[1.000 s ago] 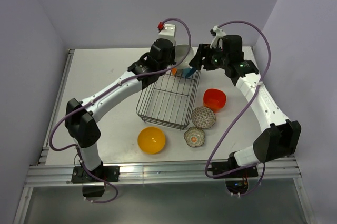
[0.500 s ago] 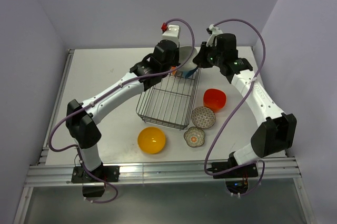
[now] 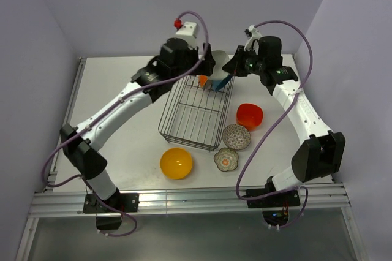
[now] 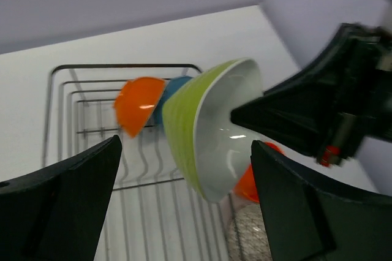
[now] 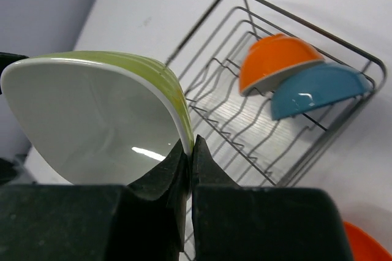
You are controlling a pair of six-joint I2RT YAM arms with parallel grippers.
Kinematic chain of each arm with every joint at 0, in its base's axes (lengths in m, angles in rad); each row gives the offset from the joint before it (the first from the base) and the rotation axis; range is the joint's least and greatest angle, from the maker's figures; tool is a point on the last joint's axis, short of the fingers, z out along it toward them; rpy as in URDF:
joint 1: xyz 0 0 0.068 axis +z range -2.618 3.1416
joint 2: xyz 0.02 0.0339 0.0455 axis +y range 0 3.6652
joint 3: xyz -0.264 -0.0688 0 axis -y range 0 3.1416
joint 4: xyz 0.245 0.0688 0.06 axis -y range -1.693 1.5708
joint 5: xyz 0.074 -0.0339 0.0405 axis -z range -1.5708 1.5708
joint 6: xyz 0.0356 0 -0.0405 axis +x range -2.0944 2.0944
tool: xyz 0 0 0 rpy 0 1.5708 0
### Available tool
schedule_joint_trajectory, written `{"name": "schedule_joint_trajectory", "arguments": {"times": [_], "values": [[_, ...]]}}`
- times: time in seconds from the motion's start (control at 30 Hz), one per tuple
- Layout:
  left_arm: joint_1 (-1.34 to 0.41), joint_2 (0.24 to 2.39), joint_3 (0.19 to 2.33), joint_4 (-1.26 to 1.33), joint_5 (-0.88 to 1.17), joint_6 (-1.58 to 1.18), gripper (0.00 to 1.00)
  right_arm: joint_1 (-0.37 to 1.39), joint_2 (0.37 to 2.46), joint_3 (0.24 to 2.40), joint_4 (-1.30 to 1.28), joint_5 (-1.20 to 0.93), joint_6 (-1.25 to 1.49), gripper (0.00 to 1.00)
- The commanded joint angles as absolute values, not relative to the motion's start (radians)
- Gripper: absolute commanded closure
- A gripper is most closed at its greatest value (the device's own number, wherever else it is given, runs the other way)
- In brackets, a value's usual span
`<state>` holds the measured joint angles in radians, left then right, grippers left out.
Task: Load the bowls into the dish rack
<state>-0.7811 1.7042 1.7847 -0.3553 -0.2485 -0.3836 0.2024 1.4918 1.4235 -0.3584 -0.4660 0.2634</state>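
- Holding the white-inside bowl (image 5: 92, 120) by its rim with my right end effector (image 5: 188, 147), pinched shut on it, over the 12 o'clock end of the dish rack (image 3: 170, 106).
- My left end effector (image 4: 187, 147) is wide open around that bowl, not touching it.
- An orange bowl (image 5: 275, 59) and a blue bowl (image 5: 318, 92) lean in the rack there.
- I think I am racking this bowl now; next I should lower it on its edge beside them, then let go.

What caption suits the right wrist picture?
Right gripper pinches a green bowl's rim near a wire rack holding an orange bowl and a blue bowl.
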Motion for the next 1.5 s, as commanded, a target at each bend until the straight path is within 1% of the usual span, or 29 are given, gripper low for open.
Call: {"name": "schedule_joint_trajectory", "arguments": {"times": [0.0,0.1,0.2,0.33,0.47,0.6,0.8,0.97,1.03,1.23,1.27,1.33,1.37,1.4,1.43,1.47], "values": [[-0.666,1.586,1.783,-0.350,0.144,-0.490,0.08,0.172,1.488,1.439,-0.204,-0.655,0.354,1.00],[-0.594,1.554,1.721,-0.307,0.289,-0.531,0.08,0.158,1.500,1.428,-0.146,-0.770,0.412,1.00],[-0.577,1.549,1.706,-0.293,0.340,-0.537,0.09,0.156,1.509,1.416,-0.086,-0.856,0.469,1.00],[-0.575,1.554,1.701,-0.258,0.457,-0.555,0.12,0.155,1.522,1.413,-0.031,-0.911,0.515,1.00],[-0.575,1.565,1.692,-0.232,0.526,-0.581,0.14,0.156,1.525,1.413,-0.022,-0.933,0.528,1.00],[-0.575,1.577,1.675,-0.209,0.538,-0.614,0.15,0.156,1.522,1.401,-0.003,-0.960,0.551,1.00],[-0.575,1.586,1.675,-0.213,0.509,-0.606,0.20,0.156,1.519,1.388,0.018,-0.969,0.546,1.00],[-0.575,1.600,1.680,-0.218,0.515,-0.612,0.22,0.160,1.526,1.388,0.035,-0.977,0.561,1.00],[-0.575,1.603,1.680,-0.216,0.514,-0.614,0.24,0.163,1.531,1.391,0.025,-0.974,0.551,1.00],[-0.575,1.600,1.675,-0.202,0.509,-0.607,0.40,0.166,1.539,1.402,0.008,-0.971,0.534,1.00],[-0.577,1.600,1.675,-0.201,0.502,-0.606,0.47,0.167,1.542,1.405,0.008,-0.969,0.532,1.00],[-0.575,1.600,1.675,-0.196,0.496,-0.600,0.56,0.167,1.549,1.411,-0.020,-0.968,0.531,1.00],[-0.577,1.600,1.677,-0.196,0.489,-0.592,0.68,0.170,1.552,1.422,-0.029,-0.966,0.529,0.97],[-0.575,1.600,1.677,-0.199,0.485,-0.588,0.76,0.170,1.558,1.427,-0.037,-0.969,0.531,0.86],[-0.575,1.601,1.680,-0.201,0.480,-0.583,0.84,0.170,1.563,1.430,-0.047,-0.969,0.537,0.80],[-0.574,1.601,1.681,-0.207,0.466,-0.572,1.00,0.170,1.563,1.437,-0.052,-0.962,0.538,0.74]]}}
